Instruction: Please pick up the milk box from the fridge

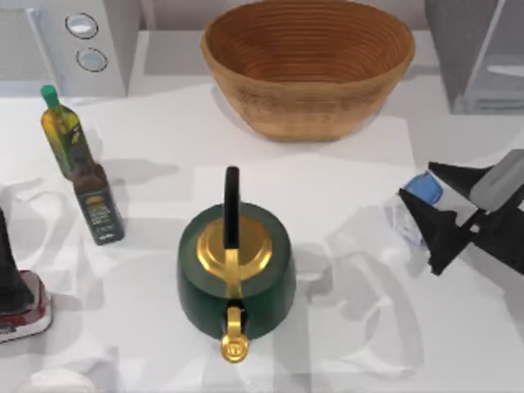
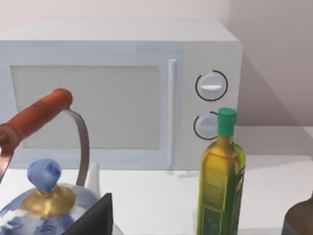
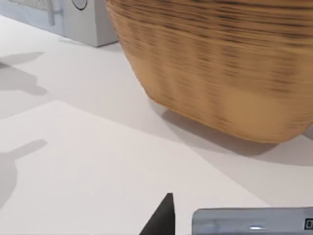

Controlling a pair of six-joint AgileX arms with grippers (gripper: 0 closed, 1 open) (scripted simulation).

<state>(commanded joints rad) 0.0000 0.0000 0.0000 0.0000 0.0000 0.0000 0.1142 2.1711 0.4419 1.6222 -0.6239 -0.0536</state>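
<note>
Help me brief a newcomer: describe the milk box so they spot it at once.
Start at the big woven basket at the table's back, then look toward the table's right edge, where the right gripper sits. The milk box lies between its fingers: a small white carton with a light-blue top, far smaller than the green kettle.

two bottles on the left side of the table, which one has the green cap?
The taller yellow-green oil bottle, standing farther back toward the white appliance. The dark bottle just in front of it is shorter, with a brown neck and no green cap.

On our white table (image 1: 344,188): a green kettle (image 1: 236,274) at centre, a wicker basket (image 1: 307,65) by the far edge, an oil bottle (image 1: 64,135) near the left edge.
</note>
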